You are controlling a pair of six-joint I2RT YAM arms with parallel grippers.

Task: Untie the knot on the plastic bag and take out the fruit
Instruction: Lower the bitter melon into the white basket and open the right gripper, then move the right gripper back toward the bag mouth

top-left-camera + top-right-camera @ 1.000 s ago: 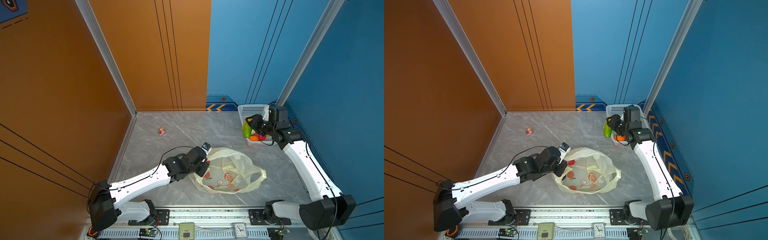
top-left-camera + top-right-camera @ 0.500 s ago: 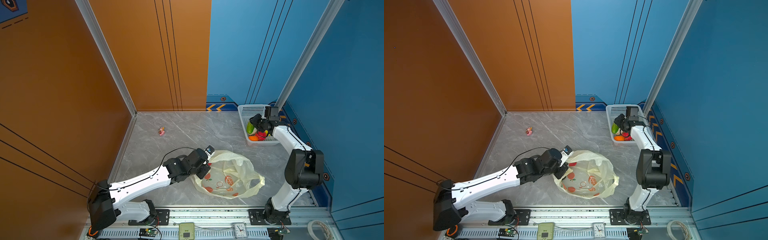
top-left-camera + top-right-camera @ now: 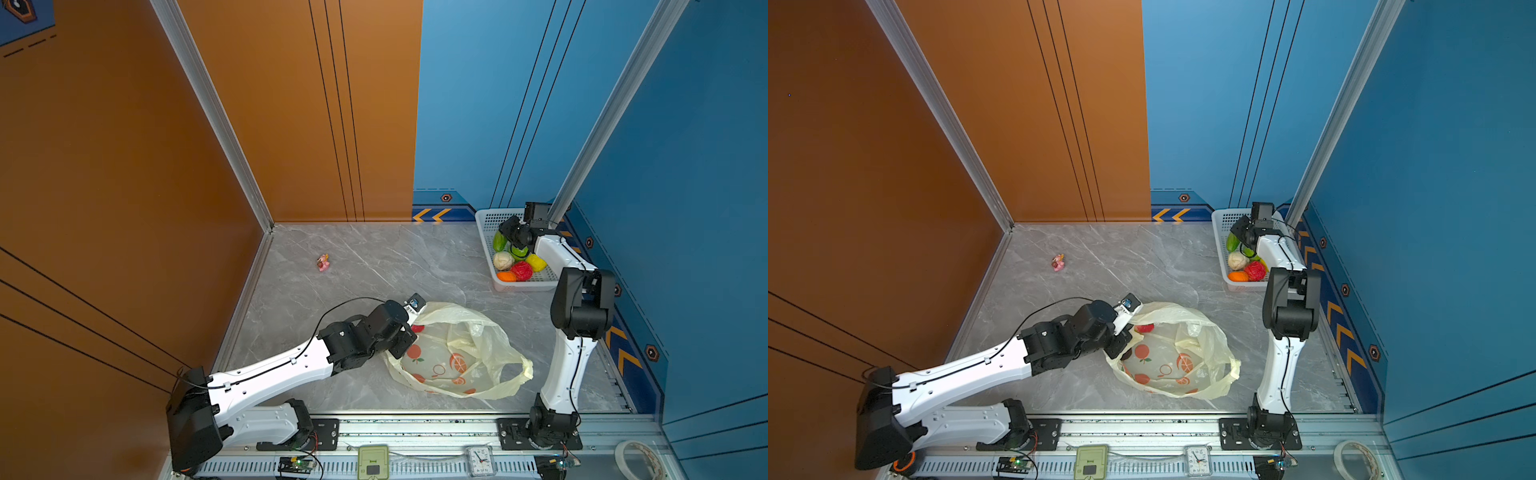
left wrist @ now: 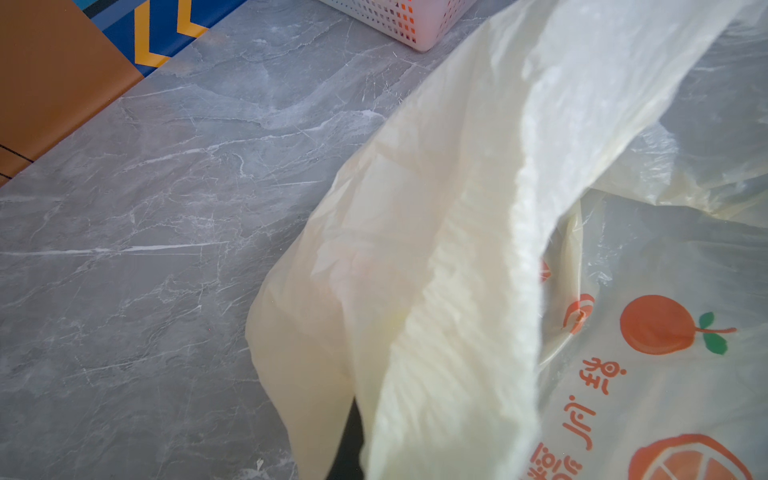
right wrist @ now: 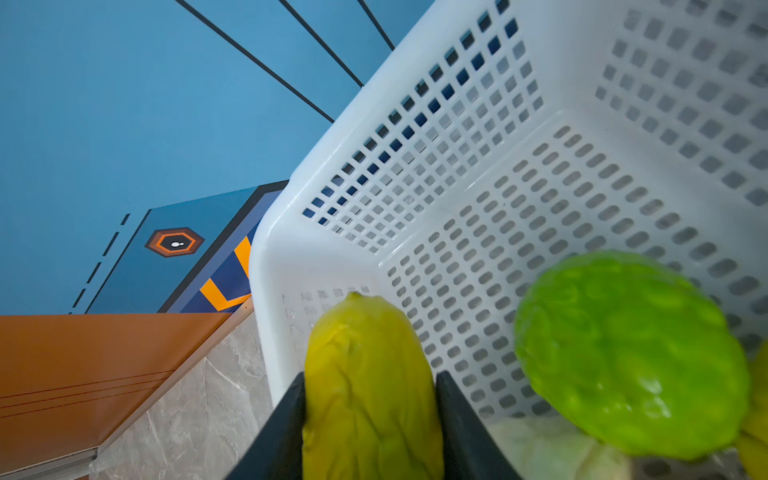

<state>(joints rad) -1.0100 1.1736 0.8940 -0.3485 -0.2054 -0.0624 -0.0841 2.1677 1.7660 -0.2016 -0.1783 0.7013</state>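
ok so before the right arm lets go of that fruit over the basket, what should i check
1. yellow-green fruit gripped between the right gripper fingers: ok
2. Fruit inside the white basket rim: ok
3. Bare spot in the basket beside it: ok
4. left gripper shut on the plastic bag edge: ok
5. Bag emptied: cannot tell, a red shape shows near its mouth

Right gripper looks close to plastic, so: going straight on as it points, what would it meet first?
Likely the perforated wall of the white basket, just beyond the tip of the yellow-green fruit held in the right gripper; depth is unclear.
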